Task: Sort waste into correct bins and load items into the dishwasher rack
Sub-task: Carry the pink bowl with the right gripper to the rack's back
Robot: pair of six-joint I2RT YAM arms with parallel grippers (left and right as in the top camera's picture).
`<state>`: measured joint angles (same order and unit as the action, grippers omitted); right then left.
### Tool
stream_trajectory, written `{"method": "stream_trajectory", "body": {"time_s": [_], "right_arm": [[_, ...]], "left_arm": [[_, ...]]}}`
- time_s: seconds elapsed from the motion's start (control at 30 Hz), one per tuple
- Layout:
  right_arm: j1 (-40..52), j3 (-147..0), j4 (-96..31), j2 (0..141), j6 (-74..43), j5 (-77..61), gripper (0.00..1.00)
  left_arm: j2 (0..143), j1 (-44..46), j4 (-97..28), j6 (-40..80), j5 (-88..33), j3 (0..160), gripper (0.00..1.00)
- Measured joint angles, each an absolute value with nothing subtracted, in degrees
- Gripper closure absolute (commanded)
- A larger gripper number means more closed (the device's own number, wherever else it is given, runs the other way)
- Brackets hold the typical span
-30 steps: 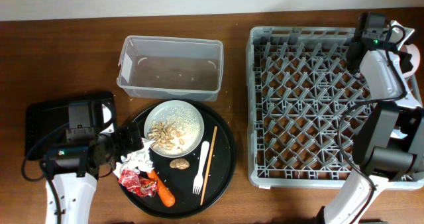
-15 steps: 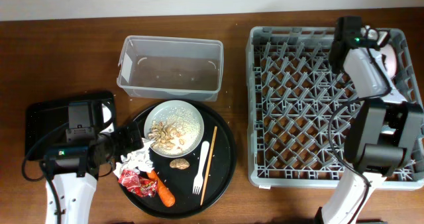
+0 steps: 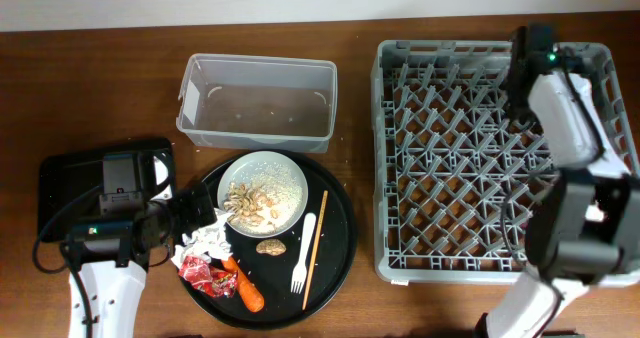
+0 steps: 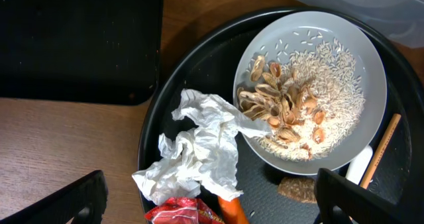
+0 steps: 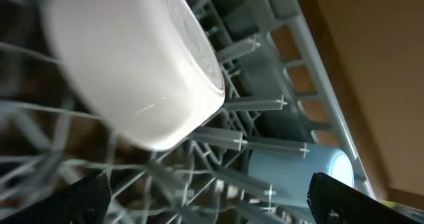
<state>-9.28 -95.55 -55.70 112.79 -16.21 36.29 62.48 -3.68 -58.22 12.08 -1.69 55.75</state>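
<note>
Above the crumpled tissue [image 4: 199, 151] our left gripper [image 4: 212, 204] hovers, jaws spread to pinch; our right gripper [image 5: 212, 197], spread too, sits empty beside the white cup [image 5: 132, 71].

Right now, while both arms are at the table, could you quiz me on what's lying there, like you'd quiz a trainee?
1. True or false: the crumpled tissue lies on the round black tray.
2. What is in the white plate? A) soup B) nut shells and rice grains C) a spoon
3. In the right wrist view, two cups sit among the pegs of the rack. What colours are they?
Key: 1 true. 2 B. 3 a white cup and a pale blue cup.
</note>
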Motion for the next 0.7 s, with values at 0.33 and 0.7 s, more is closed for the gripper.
{"method": "stream_trajectory", "body": {"time_s": [0.33, 0.7], "right_arm": [[-7.86, -95.59, -75.96, 96.29, 5.15, -21.04, 0.02], [10.81, -95.09, -82.06, 96.29, -2.98, -12.71, 0.02]], "left_arm": [[62.48, -3.68, -57.17, 12.08, -1.69, 55.77, 0.01], [71.77, -3.68, -58.5, 12.32, -3.73, 55.44, 0.19]]}}
